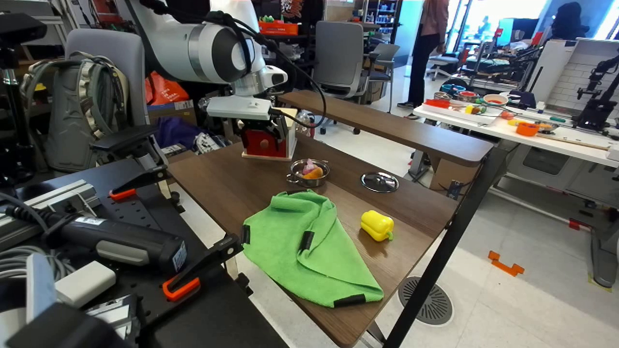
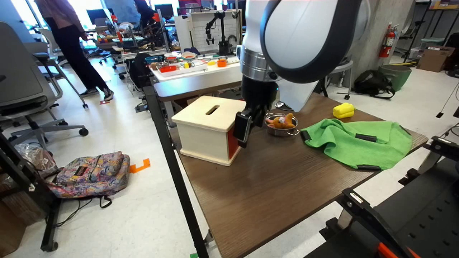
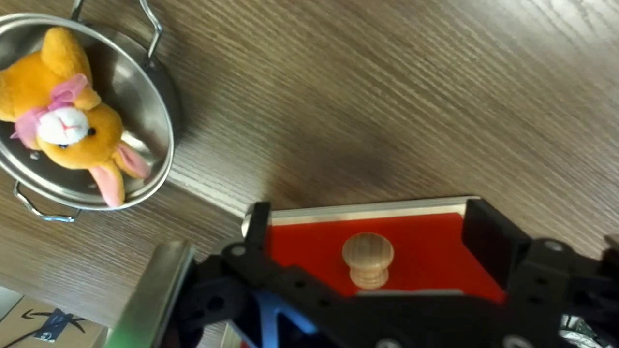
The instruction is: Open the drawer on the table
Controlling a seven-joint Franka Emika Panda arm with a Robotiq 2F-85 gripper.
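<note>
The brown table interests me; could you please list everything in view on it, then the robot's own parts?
Box: one, pale, on the table
Drawer: one, red, in the box
Knob: one, light brown, on the drawer
Pot: one, silver, near the box
Toy bunny: one, orange, in the pot
Lid: one, silver, apart from the pot
Cloth: one, green, on the table
Pepper: one, yellow, beside the cloth
Gripper: one, black, open at the drawer's front
Arm: one, white, above the gripper
</note>
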